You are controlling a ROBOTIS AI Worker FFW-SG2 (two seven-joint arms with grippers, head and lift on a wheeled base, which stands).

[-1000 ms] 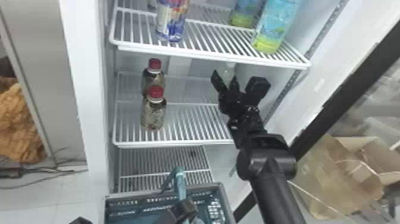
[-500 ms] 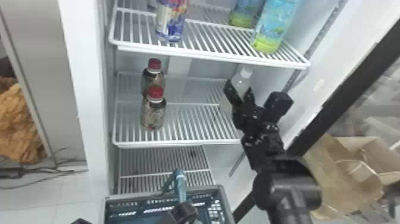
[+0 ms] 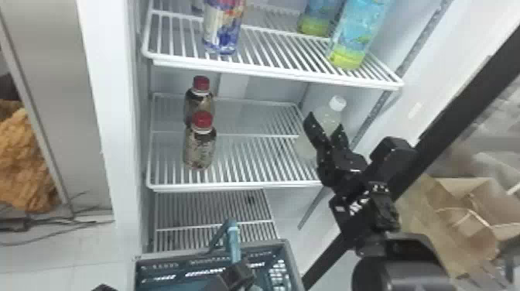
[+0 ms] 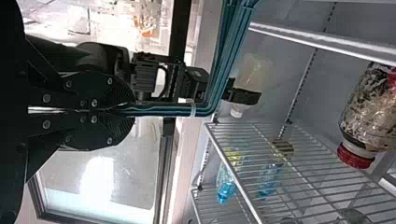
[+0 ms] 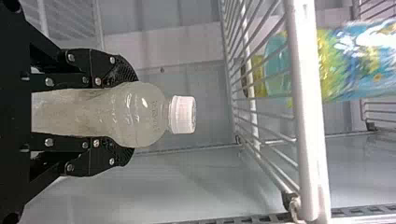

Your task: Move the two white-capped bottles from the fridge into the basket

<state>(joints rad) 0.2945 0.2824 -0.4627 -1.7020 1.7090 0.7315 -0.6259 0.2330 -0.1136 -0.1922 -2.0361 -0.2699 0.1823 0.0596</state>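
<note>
While the fridge stands open, its white wire shelves (image 3: 232,187) run one above another between pale walls. On the top one there's a bottle in a blue and red wrap (image 3: 222,29) at the left, and two blue-and-green bottles (image 3: 350,42) at the right. Down a level, two red-capped bottles (image 3: 199,149) stand at the left, one near, one far, dark-flecked inside.

Out in the room, a rough orange-brown heap (image 3: 23,162) sits at far left, black cables (image 3: 46,222) trail across a pale tiled floor (image 3: 46,271), and an open cardboard box (image 3: 460,228) is at the right, past the door's black frame (image 3: 460,100).

And here's the white-capped bottle (image 3: 329,120), on the right side of the fridge at that same middle level, clear of the red caps: cloudy, pale body, rounded shoulder, short neck, ribbed cap, roughly upright. The right gripper (image 3: 325,123) has it, a finger snug on either side; whether its base touches the shelf is hard to make out from here.

Nearest of all, low in front of the fridge, is the basket (image 3: 216,252), blue-grey with slotted walls. Its teal handle (image 3: 233,242) rises into the left gripper (image 3: 236,274), fingers closed together on it.
</note>
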